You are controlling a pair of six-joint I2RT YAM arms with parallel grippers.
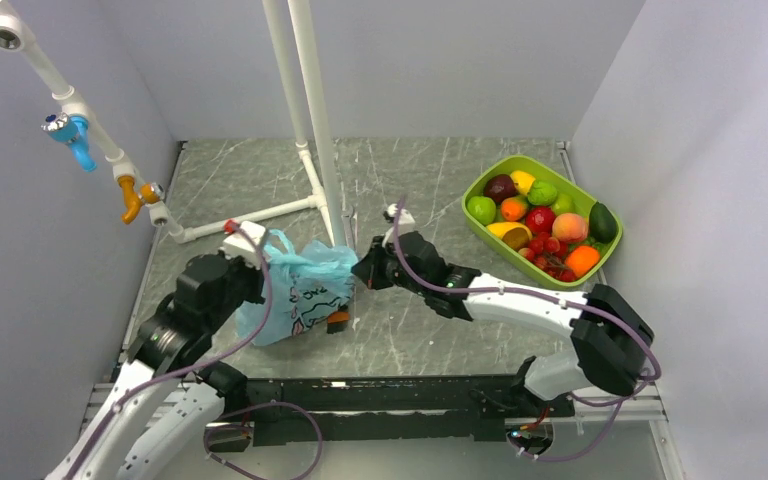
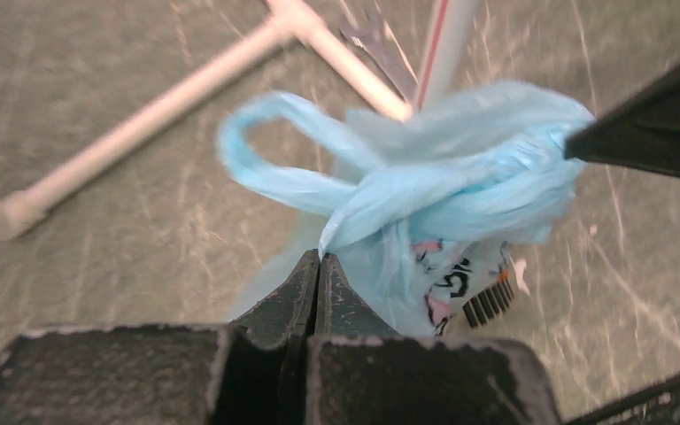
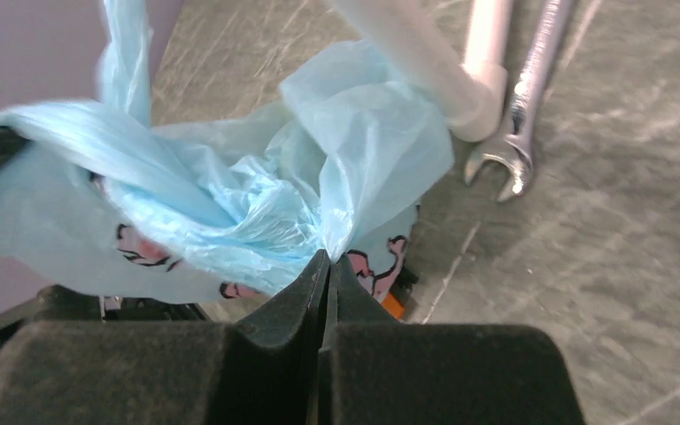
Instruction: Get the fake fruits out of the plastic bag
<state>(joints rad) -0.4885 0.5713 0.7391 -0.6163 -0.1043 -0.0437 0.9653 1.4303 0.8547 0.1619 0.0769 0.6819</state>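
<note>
At the left hand (image 2: pixel 320 263), the two fingers are pressed together, and a fold of the plastic bag (image 2: pixel 443 190) is pinched between their tips. One loop handle (image 2: pixel 257 155) of the bag stands free above that grip.

At the right hand (image 3: pixel 329 263), the fingers are likewise closed, clamping a crumpled edge of the same bag on its opposite side. The light-blue bag hangs bunched between the two hands at the left-centre of the grey tabletop (image 1: pixel 430 170), with its printed pink-and-dark figures facing the arm bases. What it contains cannot be told. A small orange-and-black item (image 1: pixel 338 318) shows at its lower right corner, but its nature is not clear.

Just behind the bag stands a white pipe frame (image 1: pixel 310 100), with one foot running left across the tabletop. A metal open-ended spanner (image 3: pixel 513 146) lies just right of the upright pipe.

Well apart, at the far right, a lime-green tray (image 1: pixel 516 160) holds a heap of fake fruits (image 1: pixel 540 220) in green, red, orange and yellow. A dark green one lies against its right rim.
</note>
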